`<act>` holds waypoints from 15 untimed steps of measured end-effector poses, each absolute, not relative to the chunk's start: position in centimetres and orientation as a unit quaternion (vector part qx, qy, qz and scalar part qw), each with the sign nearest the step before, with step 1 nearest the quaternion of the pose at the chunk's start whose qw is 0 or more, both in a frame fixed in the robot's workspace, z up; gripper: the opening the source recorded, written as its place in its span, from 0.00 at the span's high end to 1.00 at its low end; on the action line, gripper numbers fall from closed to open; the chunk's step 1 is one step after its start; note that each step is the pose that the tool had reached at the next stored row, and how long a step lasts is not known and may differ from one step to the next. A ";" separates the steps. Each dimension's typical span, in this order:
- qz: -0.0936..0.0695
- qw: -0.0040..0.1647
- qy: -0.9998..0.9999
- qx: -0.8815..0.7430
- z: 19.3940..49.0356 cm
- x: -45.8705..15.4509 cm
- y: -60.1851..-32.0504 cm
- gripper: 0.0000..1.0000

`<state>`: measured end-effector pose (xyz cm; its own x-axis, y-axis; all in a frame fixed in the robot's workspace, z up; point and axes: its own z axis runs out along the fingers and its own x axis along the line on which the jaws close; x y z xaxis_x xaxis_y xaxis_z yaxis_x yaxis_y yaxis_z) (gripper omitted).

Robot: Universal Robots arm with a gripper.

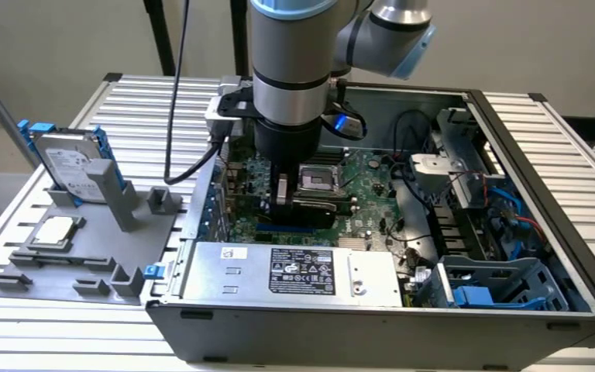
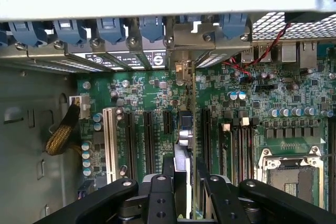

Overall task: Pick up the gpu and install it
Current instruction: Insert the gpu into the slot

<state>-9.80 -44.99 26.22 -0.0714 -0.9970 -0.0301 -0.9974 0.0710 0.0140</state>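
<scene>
Arm (image 1: 289, 70) vertical inside computer case (image 1: 380, 325); pincer (image 2: 184, 179) partly closed, clamping gpu (image 2: 185, 129) edge-on above motherboard (image 2: 152, 85) slots.

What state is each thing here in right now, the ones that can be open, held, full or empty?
gripper: shut on the gpu, low inside the computer case.
gpu: held edge-on, upright over the motherboard slots.
computer case: open, side panel off.
CPU socket: open, empty.
hard drive: standing upright in the grey holder outside the case.
CPU chip: lying flat on the holder.
</scene>
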 end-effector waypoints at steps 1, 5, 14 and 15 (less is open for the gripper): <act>0.015 0.006 0.732 -0.681 26.2 -9.8 -45.0 0.73; 0.015 0.006 0.732 -0.681 26.2 -9.8 -44.9 0.73; 0.015 0.006 0.731 -0.682 26.0 -9.8 -44.8 0.73; 0.015 0.006 0.731 -0.682 26.0 -9.8 -44.8 0.73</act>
